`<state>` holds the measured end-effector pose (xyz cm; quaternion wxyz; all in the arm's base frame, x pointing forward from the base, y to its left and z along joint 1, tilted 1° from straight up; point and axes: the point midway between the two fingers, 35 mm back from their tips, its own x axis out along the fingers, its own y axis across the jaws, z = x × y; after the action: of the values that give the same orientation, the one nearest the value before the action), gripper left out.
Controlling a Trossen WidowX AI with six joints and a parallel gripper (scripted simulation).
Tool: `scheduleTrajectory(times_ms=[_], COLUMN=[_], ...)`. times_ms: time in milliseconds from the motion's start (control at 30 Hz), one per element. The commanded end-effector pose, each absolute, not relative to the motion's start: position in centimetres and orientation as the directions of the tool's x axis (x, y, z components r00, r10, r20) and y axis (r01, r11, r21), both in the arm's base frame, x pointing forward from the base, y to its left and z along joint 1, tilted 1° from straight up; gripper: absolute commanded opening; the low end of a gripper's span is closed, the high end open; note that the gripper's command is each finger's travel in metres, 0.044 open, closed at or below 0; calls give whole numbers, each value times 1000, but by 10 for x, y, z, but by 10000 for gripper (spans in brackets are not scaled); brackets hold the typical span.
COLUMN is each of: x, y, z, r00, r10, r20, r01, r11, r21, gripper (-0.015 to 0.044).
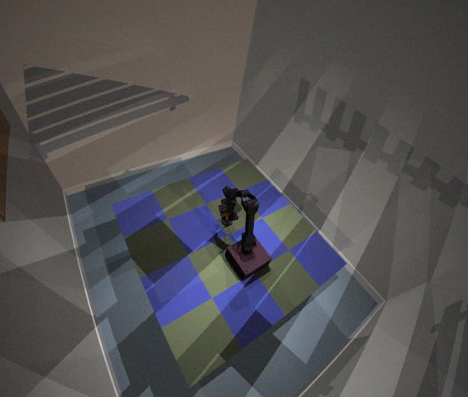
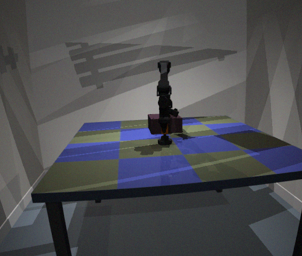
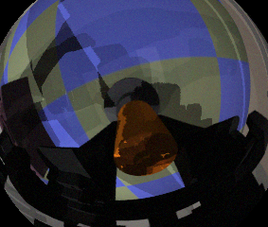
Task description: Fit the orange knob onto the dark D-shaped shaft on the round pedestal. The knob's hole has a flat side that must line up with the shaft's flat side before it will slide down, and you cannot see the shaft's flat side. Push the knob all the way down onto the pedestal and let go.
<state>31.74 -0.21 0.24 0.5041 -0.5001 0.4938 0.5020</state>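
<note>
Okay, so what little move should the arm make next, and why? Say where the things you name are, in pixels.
Probably a small wrist twist with light downward pressure, claw (image 1: 226, 217) (image 2: 164, 131) (image 3: 137, 121) kept shut: it grips the orange knob (image 3: 145, 137), which appears above the round pedestal (image 2: 164, 141) (image 3: 119, 87), not fully down.

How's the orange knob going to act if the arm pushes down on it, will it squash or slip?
The orange knob looks rigid, with no visible dent between the fingers, so squashing seems unlikely. Its sides taper, so it might slide or tilt in the gripper under a hard push.
</note>
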Motion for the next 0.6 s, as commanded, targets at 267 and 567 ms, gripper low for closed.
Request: scheduleTrajectory(times_ms=[267,567], x=[316,313], y=[-3,-3], z=[7,6], r00=[11,11], r10=[9,9], r20=[-1000,-1000], r01=[-1000,-976], r11=[-9,-217], r21=[-11,-13], gripper=[0,0])
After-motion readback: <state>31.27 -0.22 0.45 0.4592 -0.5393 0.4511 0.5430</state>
